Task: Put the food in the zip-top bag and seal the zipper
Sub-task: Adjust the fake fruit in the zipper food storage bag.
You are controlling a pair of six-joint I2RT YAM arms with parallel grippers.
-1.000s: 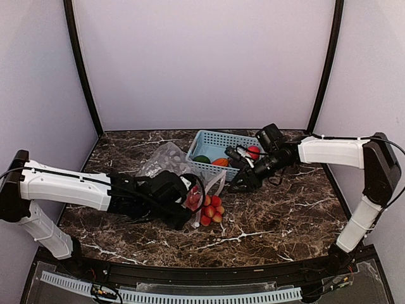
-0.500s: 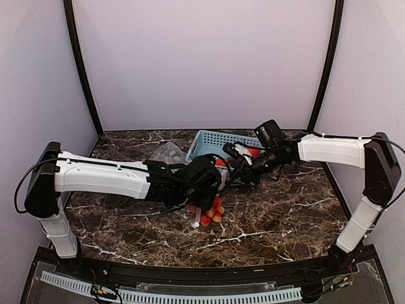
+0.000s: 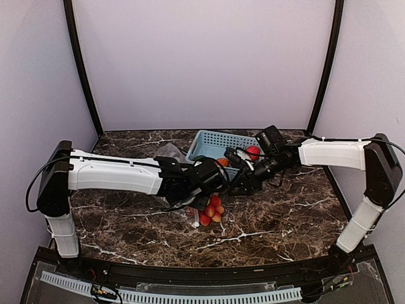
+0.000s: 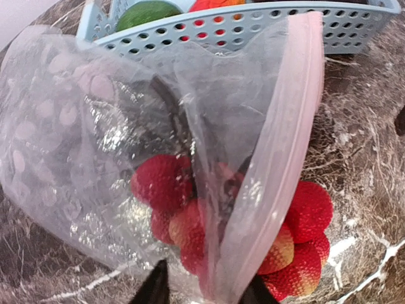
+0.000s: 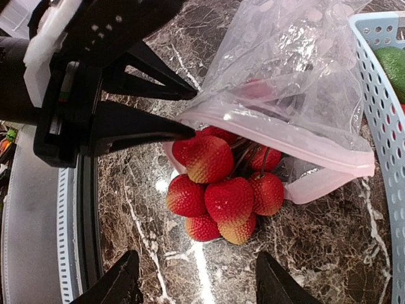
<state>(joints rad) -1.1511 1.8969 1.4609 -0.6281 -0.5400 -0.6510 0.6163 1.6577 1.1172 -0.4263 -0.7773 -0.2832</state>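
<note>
The left pincer (image 4: 205, 292) is seen with jaws apart, the zipper (image 4: 288, 145) of the zip-top bag (image 4: 82, 139) running between them; the right pincer (image 5: 197, 278) is held apart, empty. The bag is laid on the counter (image 5: 316, 253) just beside the basket (image 4: 253, 28), the cluster of red-yellow balls (image 5: 221, 196) half inside its mouth. Its film is judged light, limp and slippery; the stiffer zipper is best taken hold of

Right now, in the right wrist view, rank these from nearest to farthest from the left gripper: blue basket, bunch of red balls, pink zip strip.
1. The pink zip strip, at the tips of the left gripper, along the mouth of the bag.
2. The bunch of red balls, just below that strip.
3. The blue basket, at the picture's right edge.
</note>
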